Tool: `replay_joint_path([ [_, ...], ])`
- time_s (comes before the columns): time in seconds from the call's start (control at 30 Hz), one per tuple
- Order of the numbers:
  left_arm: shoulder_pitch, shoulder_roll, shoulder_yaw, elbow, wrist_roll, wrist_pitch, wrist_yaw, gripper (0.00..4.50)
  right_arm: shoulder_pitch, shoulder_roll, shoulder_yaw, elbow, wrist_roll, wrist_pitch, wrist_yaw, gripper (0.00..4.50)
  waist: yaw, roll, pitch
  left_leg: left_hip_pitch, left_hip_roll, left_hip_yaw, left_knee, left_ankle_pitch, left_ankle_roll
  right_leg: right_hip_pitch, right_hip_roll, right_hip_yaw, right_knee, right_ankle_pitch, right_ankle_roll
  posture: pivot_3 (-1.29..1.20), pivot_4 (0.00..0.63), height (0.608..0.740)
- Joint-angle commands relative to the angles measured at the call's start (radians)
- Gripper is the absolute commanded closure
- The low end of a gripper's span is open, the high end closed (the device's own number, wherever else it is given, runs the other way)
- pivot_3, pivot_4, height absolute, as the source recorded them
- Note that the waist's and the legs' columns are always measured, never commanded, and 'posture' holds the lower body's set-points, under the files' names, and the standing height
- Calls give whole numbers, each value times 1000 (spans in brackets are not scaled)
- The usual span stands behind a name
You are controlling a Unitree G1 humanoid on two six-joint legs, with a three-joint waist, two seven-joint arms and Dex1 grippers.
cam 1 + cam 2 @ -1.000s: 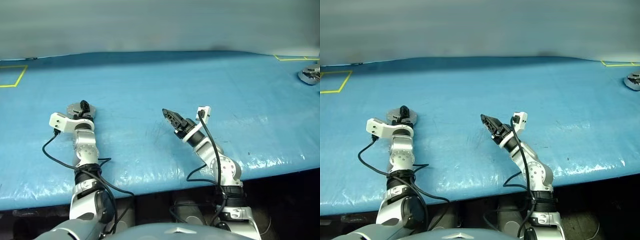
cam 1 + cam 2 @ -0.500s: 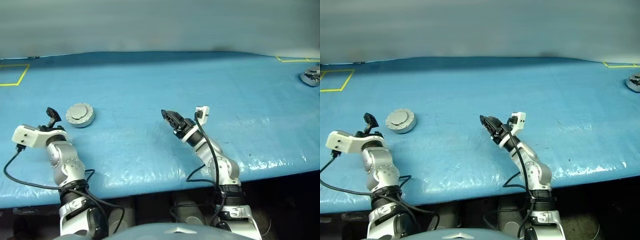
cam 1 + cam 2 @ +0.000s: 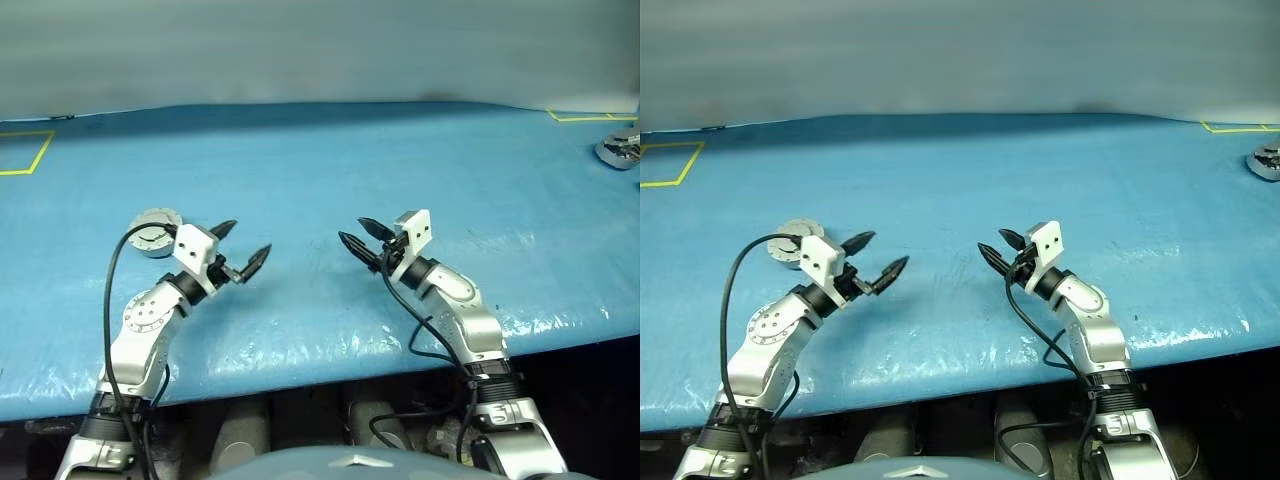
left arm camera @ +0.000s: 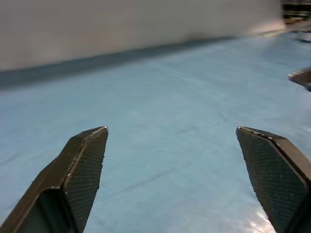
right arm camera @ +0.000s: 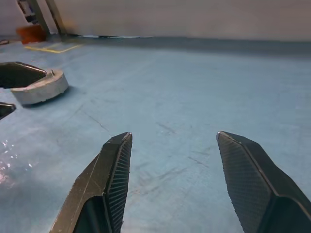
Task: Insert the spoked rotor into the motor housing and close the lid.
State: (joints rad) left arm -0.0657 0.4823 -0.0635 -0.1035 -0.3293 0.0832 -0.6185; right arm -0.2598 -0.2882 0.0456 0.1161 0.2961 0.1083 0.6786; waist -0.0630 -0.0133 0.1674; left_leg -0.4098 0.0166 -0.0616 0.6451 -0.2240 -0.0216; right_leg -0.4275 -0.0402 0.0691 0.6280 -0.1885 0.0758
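Note:
The motor housing (image 3: 148, 229) is a short round grey puck on the blue table at the left. Its top is a flat grey face that reads as the lid, and my left wrist partly covers it. It also appears in the right wrist view as the pale housing (image 5: 41, 88). My left gripper (image 3: 241, 244) hovers just right of it, pointing toward the table's middle, open and empty; the left wrist view shows the same wide gap (image 4: 172, 138). Facing it, my right gripper (image 3: 359, 235) is open with nothing between its fingers (image 5: 173, 138). The spoked rotor is out of view.
A small silver part (image 3: 620, 150) lies at the table's far right edge, too small to identify. Yellow tape marks (image 3: 25, 152) sit at the far left and far right corners. The table's front edge (image 3: 330, 355) runs just below both arms.
My left gripper left the housing, swung out to the left, then came back right and rolled to point at the table's middle. The right gripper rolled and shifted slightly right.

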Motion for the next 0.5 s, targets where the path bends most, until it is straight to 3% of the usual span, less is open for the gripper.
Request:
replay_joint_path([
  [0.03, -1, 4, -28, -23, 13, 7, -59, 0, -2, -54, 38, 4, -90, -65, 24, 765, 2, 0, 0, 0, 0, 0, 0, 0, 0, 0, 0, 0, 0, 0, 0, 0, 150, 740],
  [0.1, 2, 0, -36, -14, 13, 29, -71, 0, 3, -62, 44, 8, -115, -72, 7, 47, 3, 0, 0, 0, 0, 0, 1, 0, 0, 0, 0, 0, 0, 0, 0, 0, 150, 740],
  [0.5, 12, -30, -35, -13, 25, 34, -96, 0, 10, -33, 53, 12, -158, -101, -34, 47, 5, 0, 0, 0, 0, 0, 2, 0, 0, 1, 0, 0, 0, 0, 1, 0, 150, 740],
])
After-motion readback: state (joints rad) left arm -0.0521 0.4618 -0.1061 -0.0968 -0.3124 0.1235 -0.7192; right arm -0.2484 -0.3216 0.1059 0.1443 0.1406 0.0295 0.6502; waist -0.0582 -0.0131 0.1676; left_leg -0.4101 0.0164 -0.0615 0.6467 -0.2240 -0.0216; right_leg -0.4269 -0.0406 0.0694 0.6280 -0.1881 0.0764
